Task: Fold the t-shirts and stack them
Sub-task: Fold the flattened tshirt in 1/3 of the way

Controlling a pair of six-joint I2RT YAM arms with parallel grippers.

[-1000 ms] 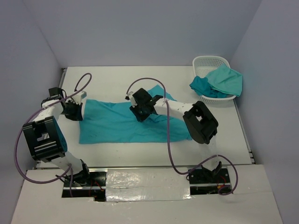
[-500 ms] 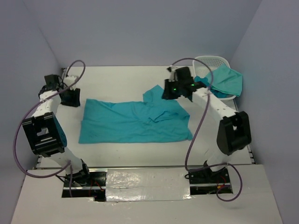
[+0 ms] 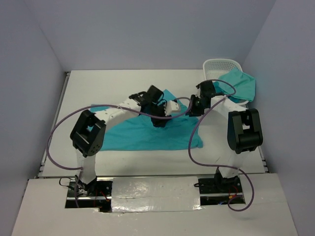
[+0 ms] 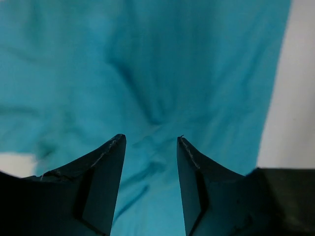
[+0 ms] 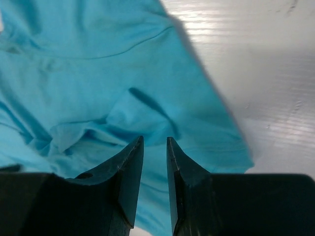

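Left arm (image 3: pixel 115 112) stretches across the t-shirt (image 3: pixel 125 140) (jaws parted); right arm (image 3: pixel 243 130) folded.

T-shirt (image 3: pixel 129 137) on table (image 3: pixel 108 86), basket (image 3: pixel 221 63) behind right

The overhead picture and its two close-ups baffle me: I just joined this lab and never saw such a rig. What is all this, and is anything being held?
The machine is two robot arms bolted at the near edge of a white table. The overhead picture comes from a fixed camera above and behind them. Each close-up comes from a camera on one arm's wrist; the dark wedges at the bottom are that gripper's own fingers. A teal t-shirt lies spread on the table, and more shirts sit in a white basket at the far right. The left gripper and the right gripper both hang over the t-shirt with jaws apart. Neither holds anything.
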